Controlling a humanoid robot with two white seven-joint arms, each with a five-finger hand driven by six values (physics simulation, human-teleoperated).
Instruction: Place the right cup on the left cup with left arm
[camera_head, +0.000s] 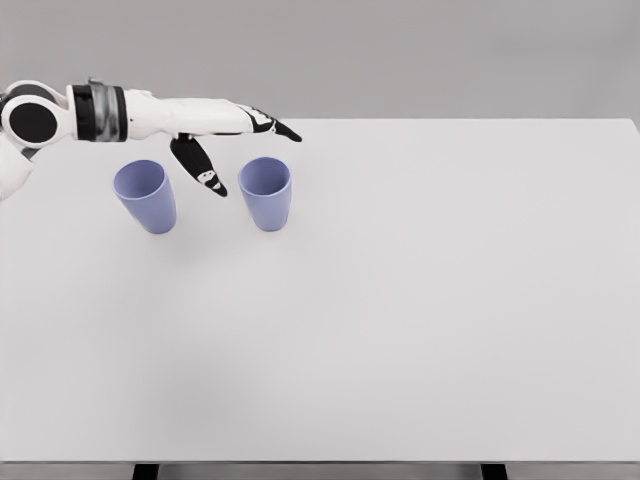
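1. The left arm (110, 112) comes in from the upper left edge of the head view and stretches across the far part of the white bench (400, 320), its forearm lying almost level.
2. The left cup (146, 195) — pale blue-violet, mouth up — stands upright on the bench below the forearm, apart from it.
3. The left hand (225, 140) hangs over the gap between the two cups with its fingers spread and straight; it holds nothing. The thumb (203, 170) points down and forward into that gap, while the other fingertips (285, 131) reach out above and behind the second cup.
4. The right cup (266, 192) — same colour, also upright — stands near the left cup, the two not touching. No finger touches it, as far as can be seen.
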